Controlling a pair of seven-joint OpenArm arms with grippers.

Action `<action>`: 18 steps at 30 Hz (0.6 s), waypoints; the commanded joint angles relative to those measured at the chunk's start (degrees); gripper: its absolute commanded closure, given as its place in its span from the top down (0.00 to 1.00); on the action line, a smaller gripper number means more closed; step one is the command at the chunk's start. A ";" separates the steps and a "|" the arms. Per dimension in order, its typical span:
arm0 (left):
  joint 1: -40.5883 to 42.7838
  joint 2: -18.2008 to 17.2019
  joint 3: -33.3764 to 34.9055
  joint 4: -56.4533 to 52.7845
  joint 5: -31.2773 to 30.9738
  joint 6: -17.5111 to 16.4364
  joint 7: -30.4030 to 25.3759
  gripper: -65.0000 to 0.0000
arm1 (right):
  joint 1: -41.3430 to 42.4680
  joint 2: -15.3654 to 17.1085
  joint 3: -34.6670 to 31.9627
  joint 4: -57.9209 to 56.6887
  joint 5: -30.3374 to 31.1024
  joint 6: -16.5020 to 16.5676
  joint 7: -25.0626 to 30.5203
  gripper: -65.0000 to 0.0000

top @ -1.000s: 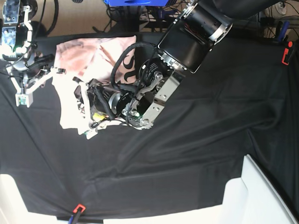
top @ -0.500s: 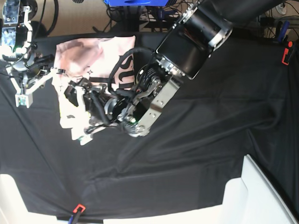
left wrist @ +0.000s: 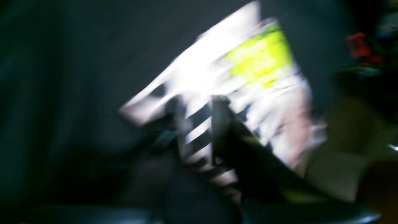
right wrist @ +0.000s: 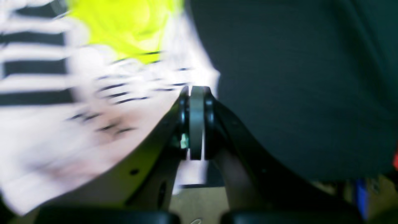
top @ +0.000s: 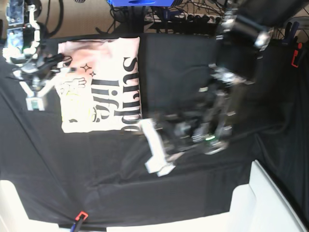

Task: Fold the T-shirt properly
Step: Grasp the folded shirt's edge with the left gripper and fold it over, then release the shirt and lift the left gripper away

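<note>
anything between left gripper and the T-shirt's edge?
Nothing but bare black cloth, seen in base view. The left gripper sits just off the T-shirt, near its corner.

Right gripper (right wrist: 196, 93), jaws pressed together, holds at the scene's far left; the motion-blurred left gripper (top: 157, 150), jaws slightly open, hangs mid-scene beneath its steeply bent arm.

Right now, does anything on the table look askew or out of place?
Nothing stands out. The T-shirt lies folded, print up, in a neat rectangle on the black cloth, which is only wrinkled. The wrist views are blurred.
</note>
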 commanded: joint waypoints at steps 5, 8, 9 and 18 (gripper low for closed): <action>5.19 -9.01 -4.91 1.24 -1.50 -0.19 -1.00 0.00 | 5.45 1.37 -4.80 0.47 -0.62 -0.17 1.05 0.00; 9.76 -12.88 -9.39 1.33 -1.41 -0.19 -1.00 0.00 | 9.05 1.37 -5.06 -0.50 -0.62 -0.17 0.96 0.00; 11.52 -14.11 -11.24 1.33 -1.41 -0.19 -1.09 0.00 | 10.29 1.37 -5.15 -1.64 -0.62 -0.17 0.88 0.00; 27.08 -14.02 -23.02 11.00 23.91 -0.19 -9.35 0.00 | 20.04 1.55 -5.32 -14.48 -0.62 10.12 0.35 0.21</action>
